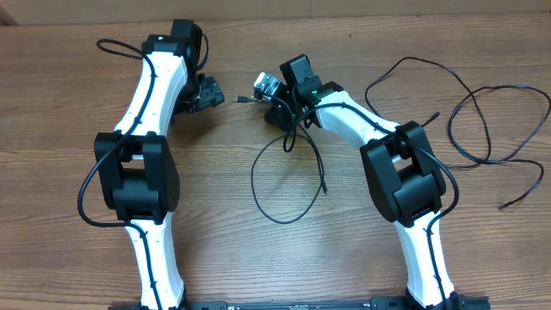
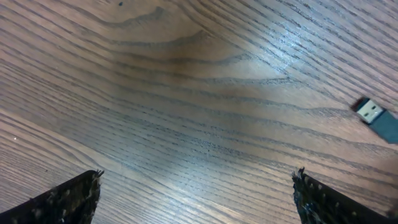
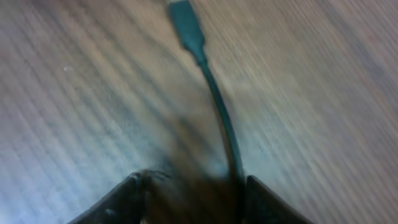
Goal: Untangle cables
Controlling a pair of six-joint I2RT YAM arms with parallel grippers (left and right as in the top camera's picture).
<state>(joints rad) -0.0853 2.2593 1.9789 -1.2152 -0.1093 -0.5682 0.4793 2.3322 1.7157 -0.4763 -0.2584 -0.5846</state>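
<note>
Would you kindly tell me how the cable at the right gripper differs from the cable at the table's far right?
The cable at the right gripper forms one open loop; the far-right cable sprawls in several crossing loops. The first passes between the right gripper's fingers, its plug end poking out ahead; the second lies away from it. Both are thin, black and on the wooden table.

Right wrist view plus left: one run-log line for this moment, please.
left gripper: open, empty, above table | right gripper: jaws astride cable, grip unconfirmed | plug: ahead of right gripper
</note>
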